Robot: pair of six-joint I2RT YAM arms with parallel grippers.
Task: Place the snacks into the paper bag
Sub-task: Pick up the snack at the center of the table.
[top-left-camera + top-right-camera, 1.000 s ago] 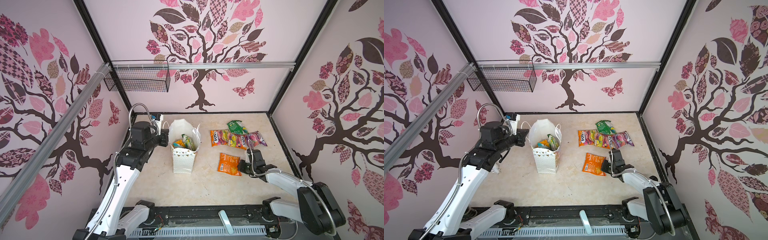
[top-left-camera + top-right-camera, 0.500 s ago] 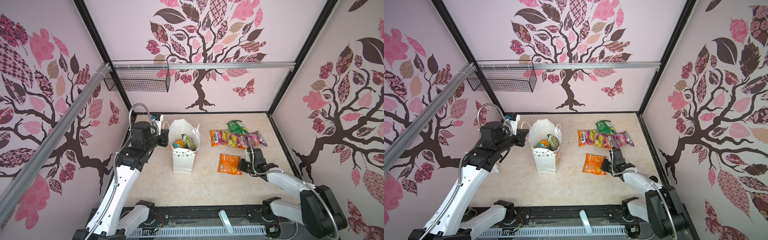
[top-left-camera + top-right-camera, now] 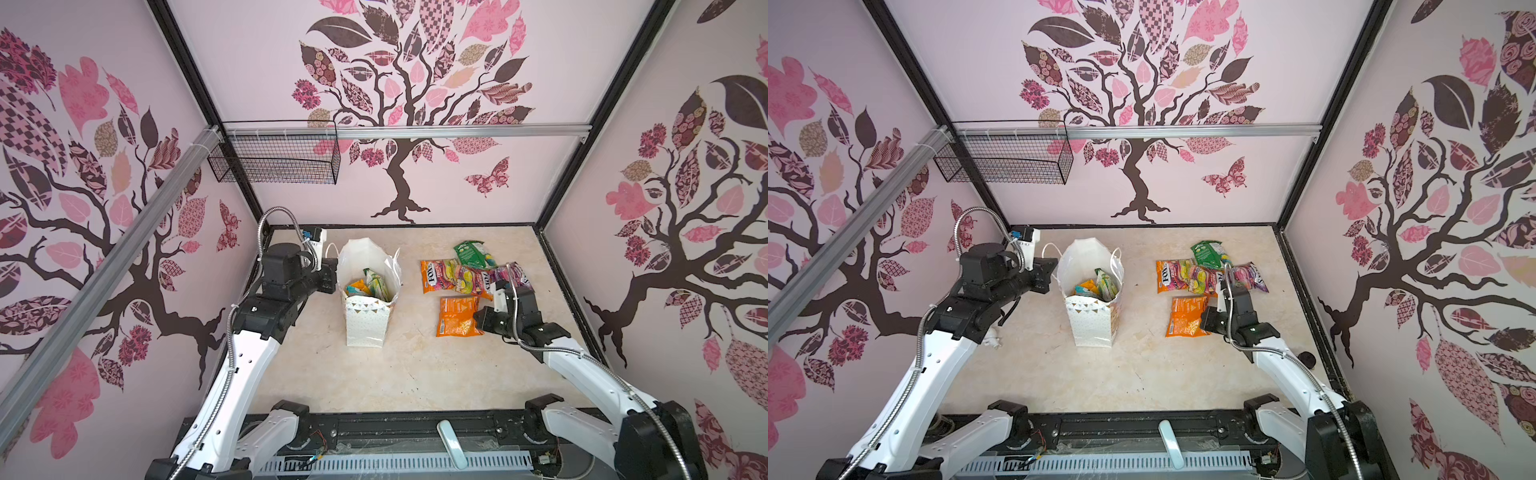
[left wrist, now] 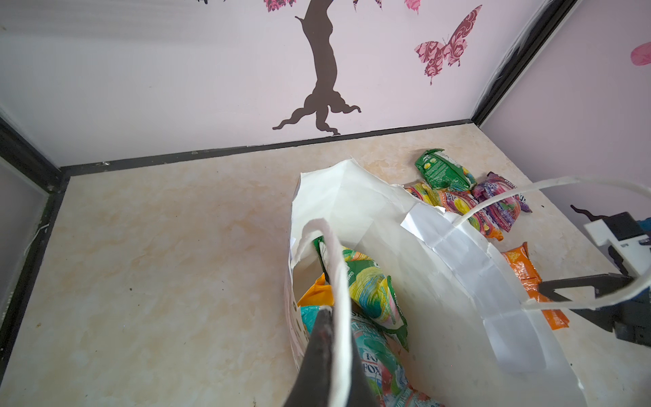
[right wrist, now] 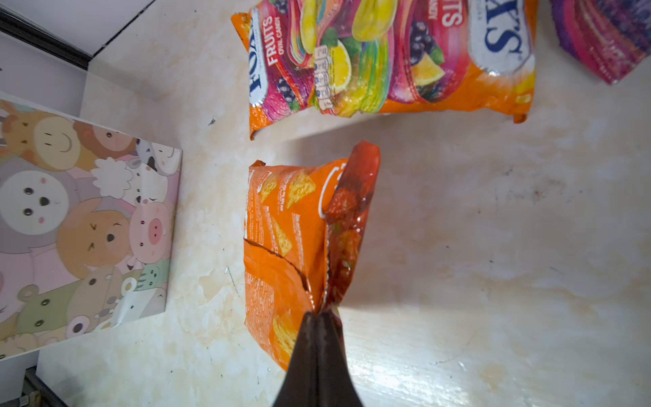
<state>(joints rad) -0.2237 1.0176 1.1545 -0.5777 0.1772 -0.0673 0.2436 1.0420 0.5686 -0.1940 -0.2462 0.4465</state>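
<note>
In both top views the upright white dotted paper bag stood at about nine o'clock on the beige table, mouth open, with some glossy pouches inside. The left gripper sat at its rim. Toward three o'clock the right gripper met the edge of the flat orange chip pouch. More bright snack pouches lay just beyond, toward one o'clock.

From the left wrist, the jaws were pressed together on the white string handle, which seemed to hold the mouth wide.

From the right wrist, the jaws pinched only the orange pouch's crimped edge. I reckoned the way to do it was to lift clear of the rim, carry toward nine o'clock, and let go squarely over the opening. So thin a grip could slip if swung.
</note>
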